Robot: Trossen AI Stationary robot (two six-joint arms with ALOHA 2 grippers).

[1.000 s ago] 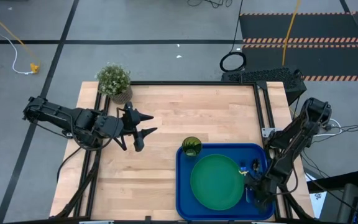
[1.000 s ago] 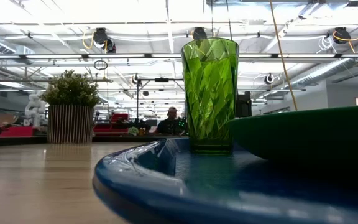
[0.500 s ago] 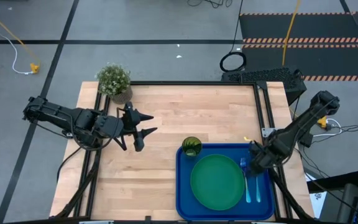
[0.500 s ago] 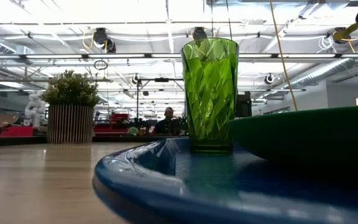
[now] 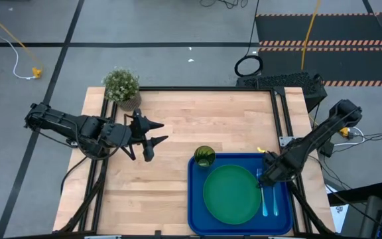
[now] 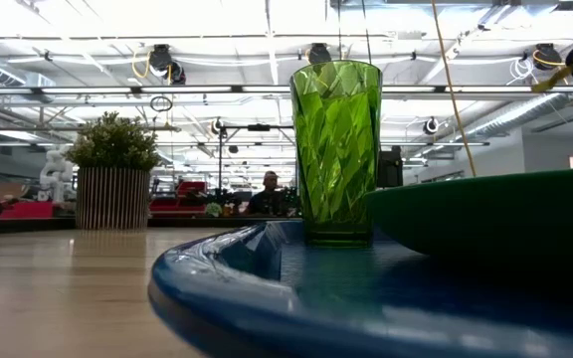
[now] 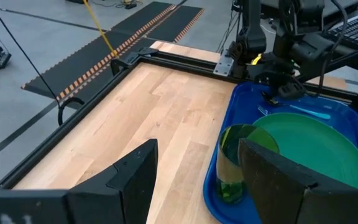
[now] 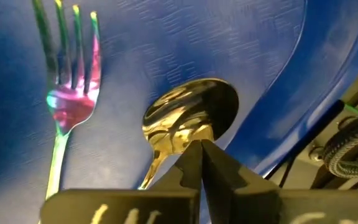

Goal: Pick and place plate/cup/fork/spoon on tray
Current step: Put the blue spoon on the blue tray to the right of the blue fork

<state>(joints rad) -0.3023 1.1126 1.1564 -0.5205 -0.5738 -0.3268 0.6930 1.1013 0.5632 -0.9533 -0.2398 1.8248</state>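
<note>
Spoon [image 8: 188,121] and fork [image 8: 72,93] lie side by side on the floor of the tray [image 5: 197,199], in the strip between the plate [image 5: 231,194] and the tray's right rim. The right gripper [image 5: 268,174] hovers over their head ends with its fingers [image 8: 194,165] pressed together, holding nothing; the spoon's bowl shows just beyond the fingertips. The plate sits flat in the middle of the tray. The cup [image 5: 204,157] stands upright in the tray's far left corner, just beside the plate. The left gripper [image 5: 152,141] waits over the bare table [image 5: 204,119], well apart from the tray, fingers [image 7: 138,177] partly open and empty. A plant [image 5: 122,86] stands at the table's far left corner.
</note>
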